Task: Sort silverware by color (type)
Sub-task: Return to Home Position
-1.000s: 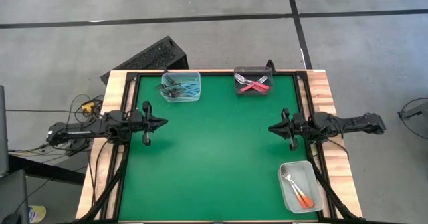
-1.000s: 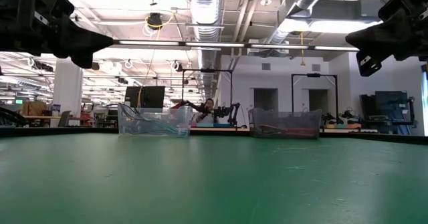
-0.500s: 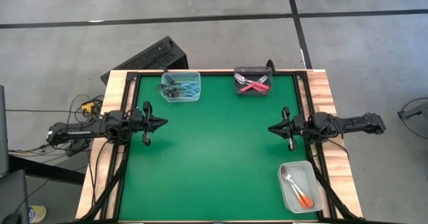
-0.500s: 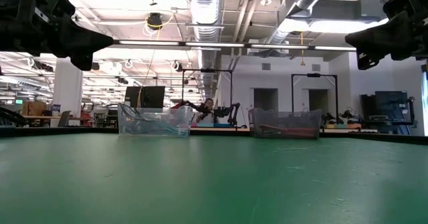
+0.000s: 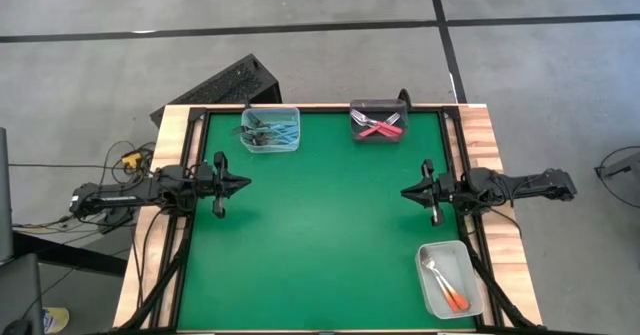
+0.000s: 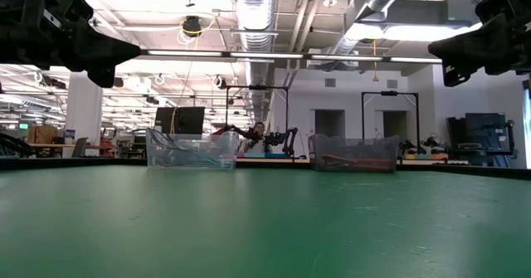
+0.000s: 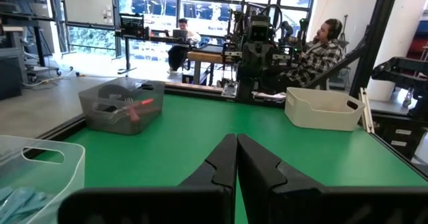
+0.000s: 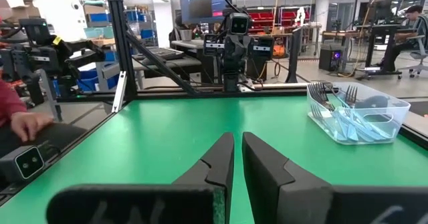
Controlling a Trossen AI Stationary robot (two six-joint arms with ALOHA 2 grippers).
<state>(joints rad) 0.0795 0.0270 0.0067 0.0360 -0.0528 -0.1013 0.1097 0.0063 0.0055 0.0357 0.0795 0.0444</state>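
From above, the left tool [image 5: 246,184] hangs over the left edge of the green worktop [image 5: 320,225]. The right tool [image 5: 404,191] faces it from the right edge, well apart. At the back edge a clear tub [image 5: 271,129] holds the blue forks [image 5: 280,132]. Near it, a dark tub [image 5: 378,121] holds the red forks [image 5: 380,129]. A white tub [image 5: 447,279] at the front right corner holds the orange forks [image 5: 452,295].

At worktop height, both arms sit high in the upper corners. The clear tub [image 6: 191,151] and dark tub [image 6: 354,153] stand at the far edge, and their walls blur what is inside.

The left wrist view shows the left tool's fingers [image 7: 224,162] pressed together. Beyond them are the dark tub, the white tub [image 7: 325,109] and a seated person [image 7: 319,47].

The right wrist view shows that tool's fingers [image 8: 221,158] almost touching. The clear tub stands off to one side, and a person's hand [image 8: 25,124] rests beside the worktop.
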